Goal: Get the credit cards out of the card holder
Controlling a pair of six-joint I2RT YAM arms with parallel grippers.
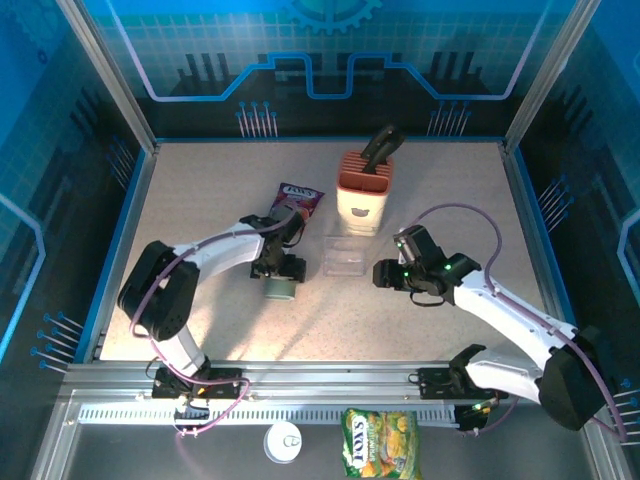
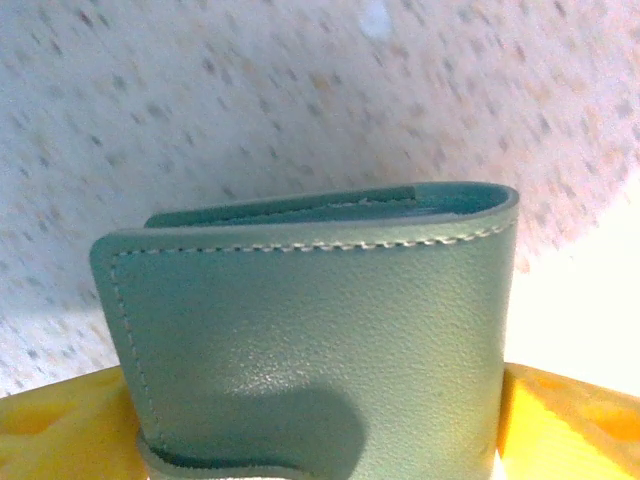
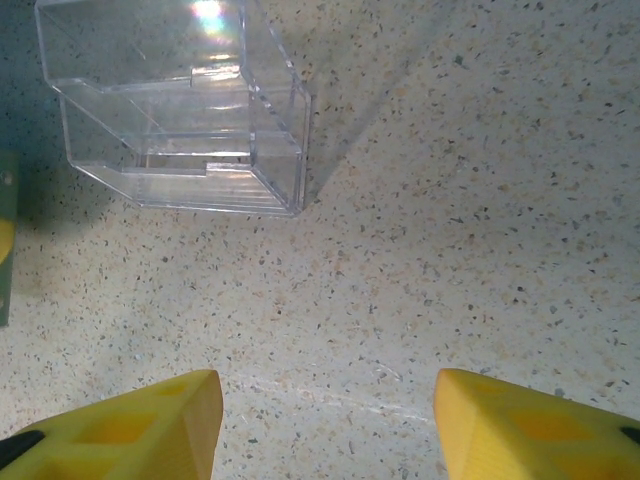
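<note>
Yellow fingers (image 2: 60, 425) of the left gripper (image 2: 315, 440) stand wide, one on each side of the card holder (image 2: 310, 340). They hold it by its edges. The grey-green holder is folded closed and is held above the speckled table (image 1: 450, 180), in front of the left arm. No credit cards are visible; I judge that they are inside the fold.

Several things can go wrong. The leather looks smooth, so with a weak grip the holder can slip or turn while it is held up. With a strong squeeze the fold can be pressed tighter, and then the cards can be hard to reach. If the holder opens suddenly, cards can slide out onto the table.

On the other side, the right gripper (image 3: 330, 420) hangs over bare table, jaws apart and empty. A clear plastic box (image 3: 180, 100) lies near its way to the holder and could be pushed. Farther back are a purple snack packet (image 1: 298, 200), just beside the left wrist, and a peach slotted block (image 1: 363, 190).
</note>
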